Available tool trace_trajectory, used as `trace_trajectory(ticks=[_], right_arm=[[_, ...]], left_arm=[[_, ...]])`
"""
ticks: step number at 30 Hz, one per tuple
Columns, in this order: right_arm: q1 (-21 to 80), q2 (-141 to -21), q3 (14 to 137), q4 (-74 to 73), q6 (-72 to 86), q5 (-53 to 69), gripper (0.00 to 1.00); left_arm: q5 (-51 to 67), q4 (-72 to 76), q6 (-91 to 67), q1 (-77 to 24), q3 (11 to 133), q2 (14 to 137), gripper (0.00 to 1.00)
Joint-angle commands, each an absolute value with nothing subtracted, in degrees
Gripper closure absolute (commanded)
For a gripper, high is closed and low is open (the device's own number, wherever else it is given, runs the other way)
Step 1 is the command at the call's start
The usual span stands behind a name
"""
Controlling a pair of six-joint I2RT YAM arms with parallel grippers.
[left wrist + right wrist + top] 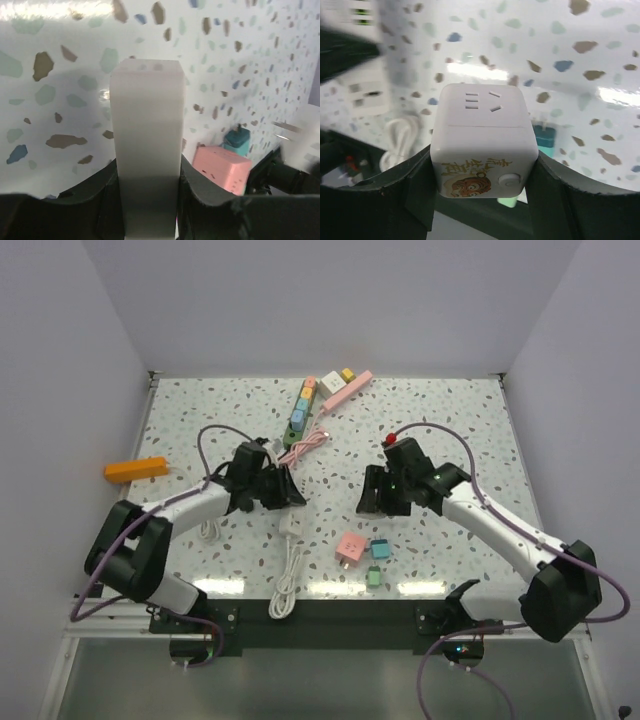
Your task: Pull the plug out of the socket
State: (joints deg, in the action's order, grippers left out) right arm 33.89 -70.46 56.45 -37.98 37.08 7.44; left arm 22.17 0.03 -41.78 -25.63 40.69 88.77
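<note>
Now | my left hand point(150, 176) clamps the white power strip | my right hand point(483, 172) grips the white cube plug point(483, 140) | both apart over the surface point(455, 425)

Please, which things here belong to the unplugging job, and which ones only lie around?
Job: white block in the left gripper; white cube plug in the right gripper.
Lying about: pink cube, teal plug, orange block, colourful power strip, pink cable.

white power strip, orange-printed white plug point(484, 145), speckled table point(450, 420).
</note>
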Motion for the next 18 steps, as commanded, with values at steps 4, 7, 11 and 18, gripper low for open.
trace_trajectory(ticks=[4,7,11,18], right_arm=[[33.3,-78.6,60.3,-44.5,33.9,-4.0,1.00],[33.2,-82.3,60.8,-43.4,33.6,-4.7,1.00],[33.1,-86.7,61.8,-41.9,33.2,-4.7,1.00],[33.0,-93.5,66.0,-41.8,31.9,-4.7,1.00]], left_arm=[[18.1,-25.6,-30.6,-20.5,59.8,75.5,1.00],[16.6,-35.2,-25.3,-10.2,64.0,75.4,1.00],[9.0,-43.3,-20.1,-0.2,70.3,75.9,1.00],[5.4,-46.7,-13.7,10.9,77.4,85.8,1.00]])
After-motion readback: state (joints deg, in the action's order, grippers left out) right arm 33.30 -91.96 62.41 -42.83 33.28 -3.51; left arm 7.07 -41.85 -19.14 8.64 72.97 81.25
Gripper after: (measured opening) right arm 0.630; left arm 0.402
